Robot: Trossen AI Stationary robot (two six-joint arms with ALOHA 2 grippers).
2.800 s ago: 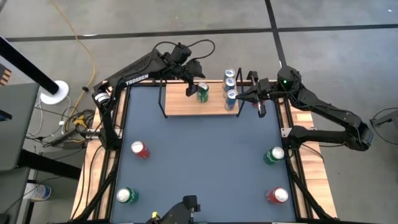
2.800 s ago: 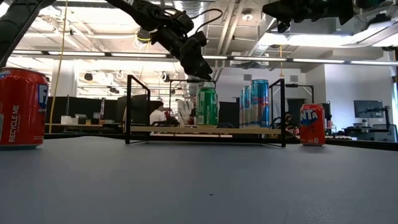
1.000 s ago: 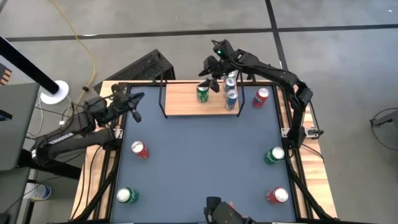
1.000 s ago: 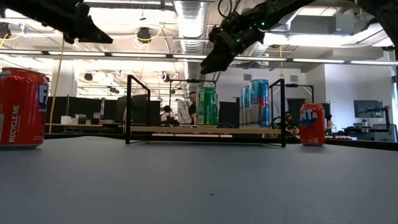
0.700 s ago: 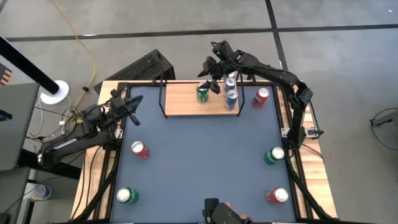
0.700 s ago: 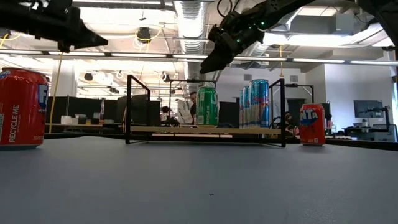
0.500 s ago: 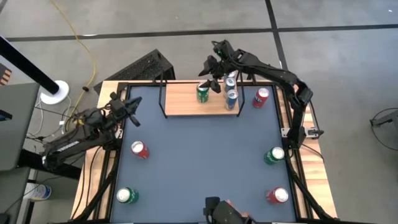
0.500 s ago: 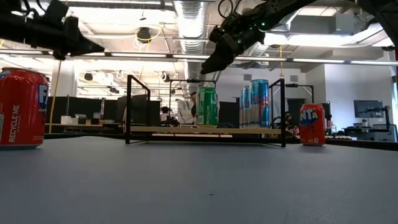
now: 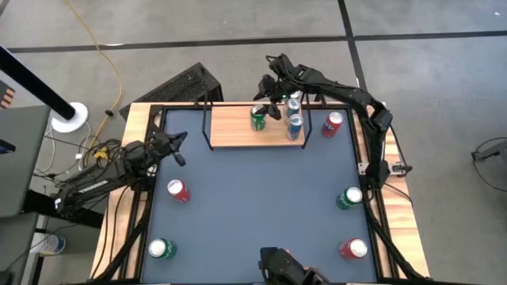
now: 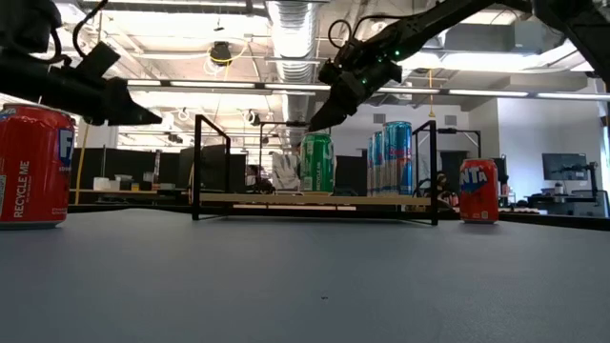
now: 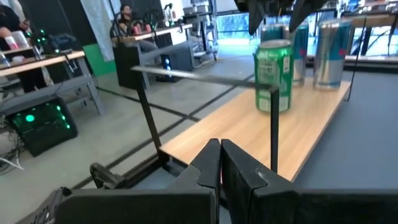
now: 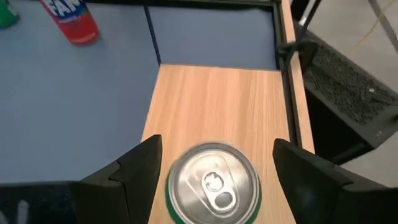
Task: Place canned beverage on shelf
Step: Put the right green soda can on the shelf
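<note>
Near edge of the dark tabletop (image 9: 261, 198): green can (image 9: 161, 248) at the left corner, red can (image 9: 353, 248) at the right corner. Farther in, a second red can (image 9: 178, 190) on the left side and a second green can (image 9: 348, 197) on the right side. All four upright, well apart from each other.

Left gripper (image 9: 180, 148) hangs over the table's left side, fingers pressed together, holding nothing; well apart from the shelf, which its wrist view sees ahead.

Far edge: the shelf (image 9: 230, 128), a light-wood board with black wire ends. The task's green can on the shelf (image 9: 258, 118) stands upright about mid-board. Three tall blue-silver cans (image 9: 294, 120) stand at the board's right end, one behind the other. A red can beside the shelf (image 9: 332, 123) stands on the tabletop just off that end.

Right gripper (image 9: 269, 99) reaches in from the far right and sits directly above the green can on the shelf. Fingers spread wide; in the right wrist view each finger (image 12: 143, 165) flanks the can top (image 12: 213, 185) with clear gaps on both sides, not touching. Low view: fingertips (image 10: 319, 120) just above the can's lid.
</note>
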